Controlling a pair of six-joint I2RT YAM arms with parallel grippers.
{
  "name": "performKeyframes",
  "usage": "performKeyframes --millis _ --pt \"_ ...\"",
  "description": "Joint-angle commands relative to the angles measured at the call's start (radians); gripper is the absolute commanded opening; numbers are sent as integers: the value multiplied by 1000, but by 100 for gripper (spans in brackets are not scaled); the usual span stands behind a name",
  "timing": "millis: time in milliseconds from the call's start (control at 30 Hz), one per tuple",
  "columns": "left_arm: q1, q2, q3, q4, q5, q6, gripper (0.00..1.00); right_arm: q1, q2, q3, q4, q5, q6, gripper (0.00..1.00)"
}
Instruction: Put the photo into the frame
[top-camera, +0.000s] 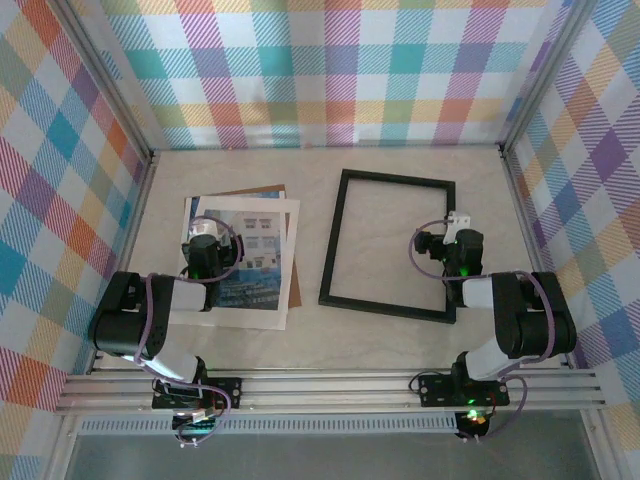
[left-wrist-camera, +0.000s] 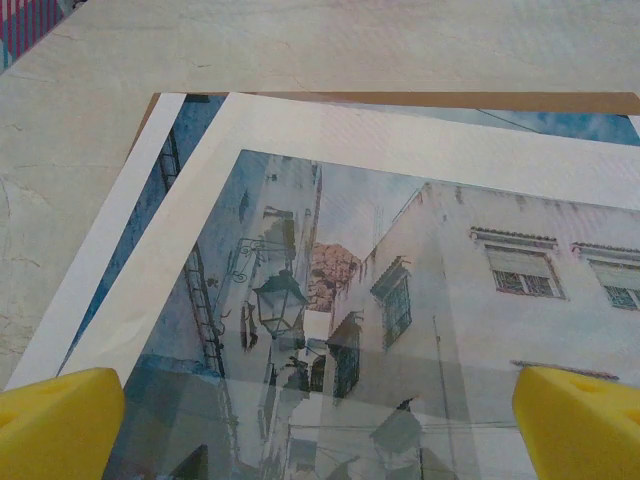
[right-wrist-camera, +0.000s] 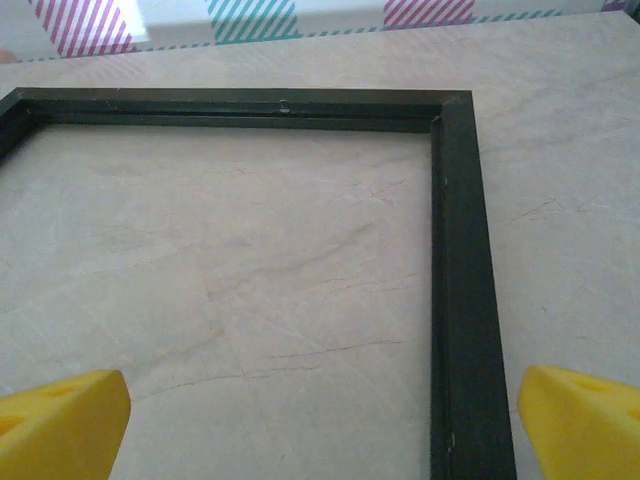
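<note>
The white-bordered paper photo of pale blue-white buildings (top-camera: 255, 275) is laid flat on the left of the beige marbled bench (top-camera: 400, 345). It lies on a plain brown backing board (left-wrist-camera: 450, 100) whose edges are seen past it. A second white-edged sheet possibly lies between them, but this is hard to tell. The thin black rectangular frame (top-camera: 333, 240) is laid well apart on the right, with bench seen through its opening. The left gripper (left-wrist-camera: 320, 425) is held above the photo, jaws spread wide, nothing gripped. The right gripper (right-wrist-camera: 320, 425) is held over the frame's right side, likewise wide and empty.
</note>
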Motion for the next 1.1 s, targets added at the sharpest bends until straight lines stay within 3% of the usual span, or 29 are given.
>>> performKeyframes --millis 0,1000,1067 --pt "6 2 19 25 13 5 100 -7 3 18 5 -31 -18 99" --pt "21 1 20 19 41 2 100 -10 1 20 3 -35 -19 99" --pt "20 -8 26 2 40 1 100 4 -48 55 -94 -12 -31 99"
